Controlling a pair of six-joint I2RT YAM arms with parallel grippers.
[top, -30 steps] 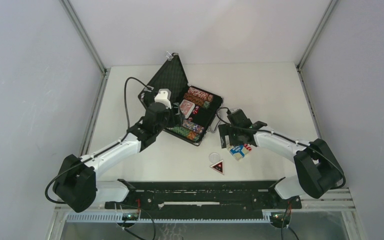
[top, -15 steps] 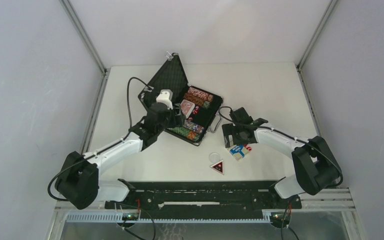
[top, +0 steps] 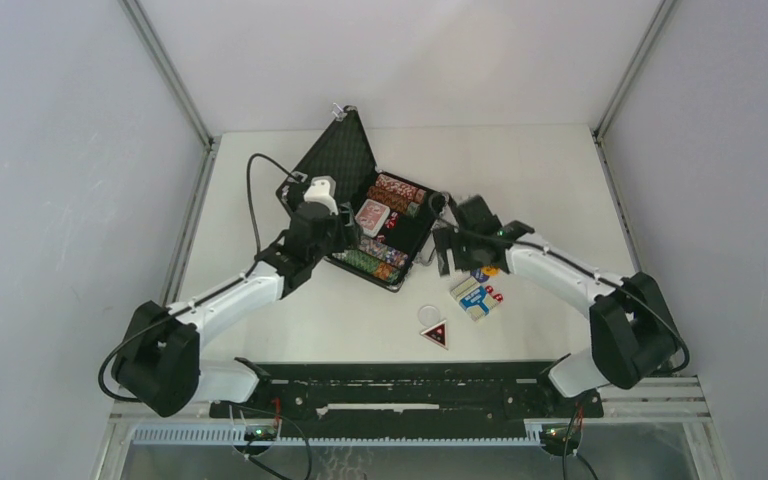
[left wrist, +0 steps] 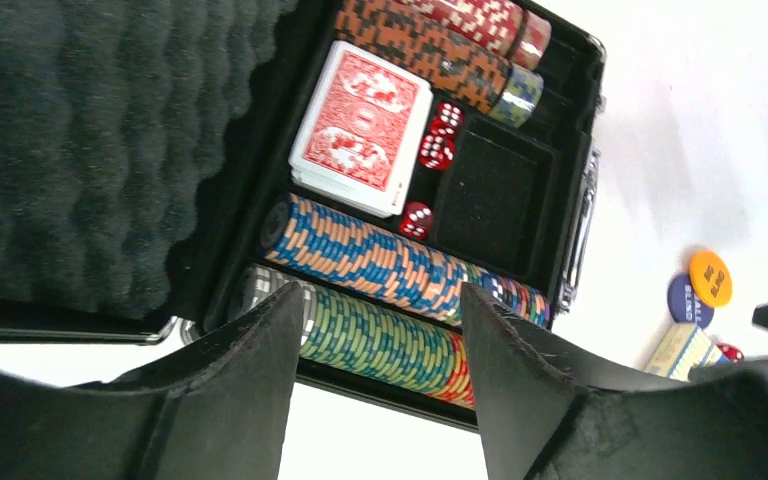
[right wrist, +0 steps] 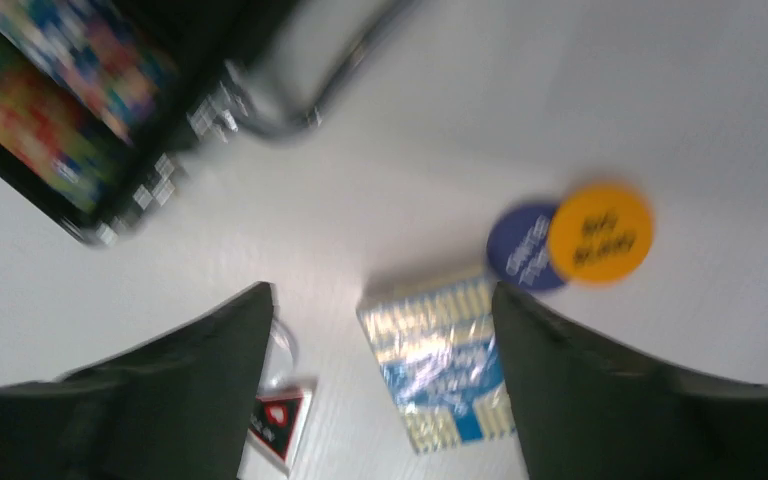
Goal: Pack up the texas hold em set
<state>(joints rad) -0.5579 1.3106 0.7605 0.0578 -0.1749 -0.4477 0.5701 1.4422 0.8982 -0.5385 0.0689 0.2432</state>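
The right gripper (top: 447,250) has drawn back from over the blue-backed card deck (right wrist: 448,372). It now hangs nearer the silver handle (right wrist: 325,95) of the small black briefcase (top: 335,160), its jaws spread wide with nothing between them. The deck lies uncovered on the white table (top: 560,180), on the near-edge side of the case. A blue round token (right wrist: 520,250) and an orange round token (right wrist: 601,235) overlap just beside it. A red and black triangular marker (top: 435,334) lies closer still to the table's near edge.

The left gripper (left wrist: 380,310) has edged slightly to the left. It hovers part open and empty over the rows of multicoloured chips (left wrist: 380,262).

The case stands open in the middle of the table's far half. It holds a red-backed deck (left wrist: 360,125), red dice (left wrist: 438,140) and one bare square pocket (left wrist: 485,195).

My reading is that the right gripper's pass over the deck picked nothing up. The blue deck and tokens still wait to be packed, and the bare pocket looks like the deck's place.
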